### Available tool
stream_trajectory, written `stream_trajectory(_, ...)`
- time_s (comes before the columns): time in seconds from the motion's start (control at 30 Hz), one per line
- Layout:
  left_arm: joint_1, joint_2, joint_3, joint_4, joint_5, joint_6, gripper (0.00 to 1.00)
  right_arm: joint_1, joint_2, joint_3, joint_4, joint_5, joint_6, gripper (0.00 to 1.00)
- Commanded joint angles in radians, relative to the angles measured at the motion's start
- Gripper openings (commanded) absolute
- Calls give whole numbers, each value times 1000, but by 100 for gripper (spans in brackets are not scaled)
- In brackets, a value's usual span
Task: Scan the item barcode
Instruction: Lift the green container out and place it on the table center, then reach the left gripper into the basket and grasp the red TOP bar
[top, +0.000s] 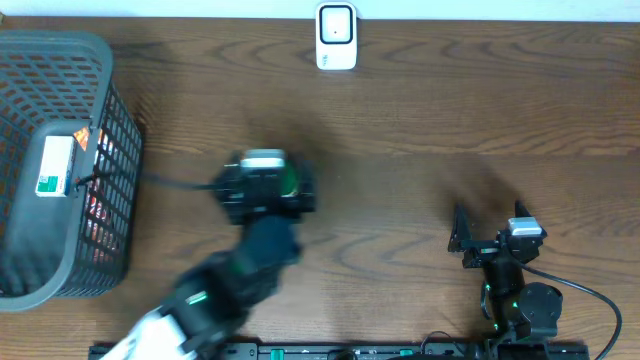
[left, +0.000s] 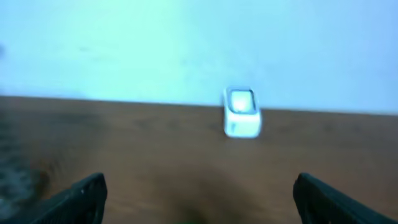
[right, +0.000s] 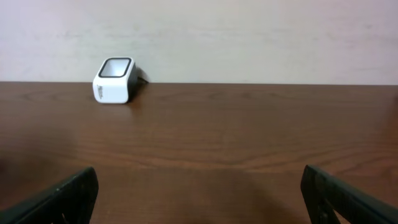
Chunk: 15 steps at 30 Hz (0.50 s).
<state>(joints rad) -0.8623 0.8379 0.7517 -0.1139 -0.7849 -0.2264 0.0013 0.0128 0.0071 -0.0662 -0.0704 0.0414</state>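
The white green-labelled box (top: 56, 165) lies in the dark mesh basket (top: 122, 150) at the tabletop's left edge, scanning seemingly done; left claw (left: 199, 202) and right claw (right: 199, 199) gape empty

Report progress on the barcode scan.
Done: nothing provable; no frame shows whether a scan has happened. In hand: the left gripper is open and empty above mid-table, facing the scanner; the right gripper is open near the front edge. Left: a white and green box lies in the basket, probably to be picked up and shown to the scanner.
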Motion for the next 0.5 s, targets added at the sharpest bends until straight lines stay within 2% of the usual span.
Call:
stream_trajectory(0.0,128,-143,161,-166,14,38,94,9,-4,-2,-4,2,-5,99)
stream_trajectory(0.2,483,-166,545,-469,15,39,94,9,-4,-2,-4,2,-5,99)
stream_trajectory(0.37,716,-56,761,-578,29,39,94,9,-4,-2,-4,2,-5,99)
stream_trajectory(0.47,810,39,823,-626,99,38,94,9,-4,-2,-4,2,-5,99)
